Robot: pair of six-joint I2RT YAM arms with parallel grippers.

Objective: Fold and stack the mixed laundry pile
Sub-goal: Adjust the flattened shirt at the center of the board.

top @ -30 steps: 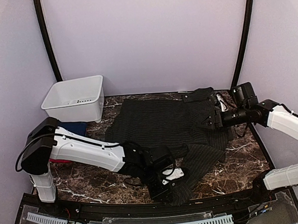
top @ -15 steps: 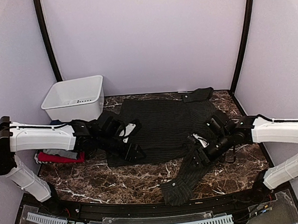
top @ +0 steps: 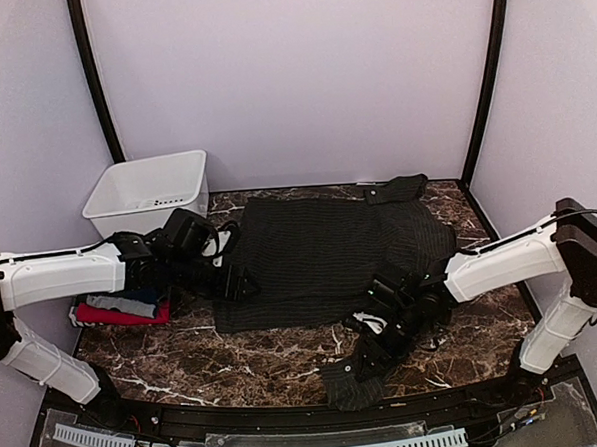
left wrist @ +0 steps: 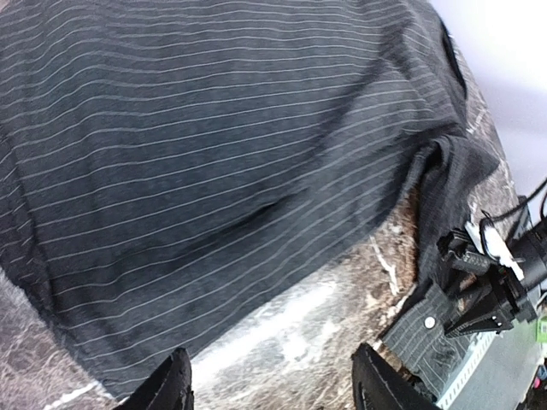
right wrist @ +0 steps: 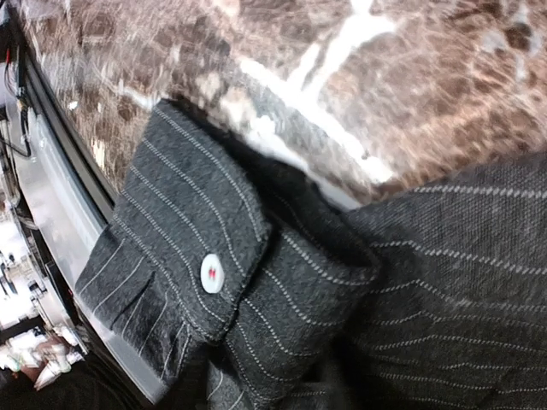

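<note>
The dark pinstriped shirt (top: pixel 325 247) lies spread flat across the middle of the marble table. Its sleeve runs down to a buttoned cuff (top: pixel 349 381) by the front edge. My left gripper (top: pixel 238 283) hovers at the shirt's left hem (left wrist: pixel 128 342). It is open (left wrist: pixel 273 395), with bare marble between its fingertips (left wrist: pixel 171 389). My right gripper (top: pixel 384 325) sits low over the sleeve, also showing in the left wrist view (left wrist: pixel 489 299). Its own camera shows the cuff and its white button (right wrist: pixel 211 273), with the fingers hidden. A folded red T-shirt (top: pixel 118 315) lies at the left under my left arm.
A white plastic bin (top: pixel 152 196) stands at the back left corner. The shirt's other cuff (top: pixel 397 189) lies at the back edge. The black front rail (top: pixel 259 426) runs just below the cuff. Bare marble (top: pixel 275 350) shows in front of the shirt.
My left gripper swung from the front centre to the shirt's left hem and opened. My right arm came from over the shirt's right side down to the sleeve. The shirt still lies flat.
</note>
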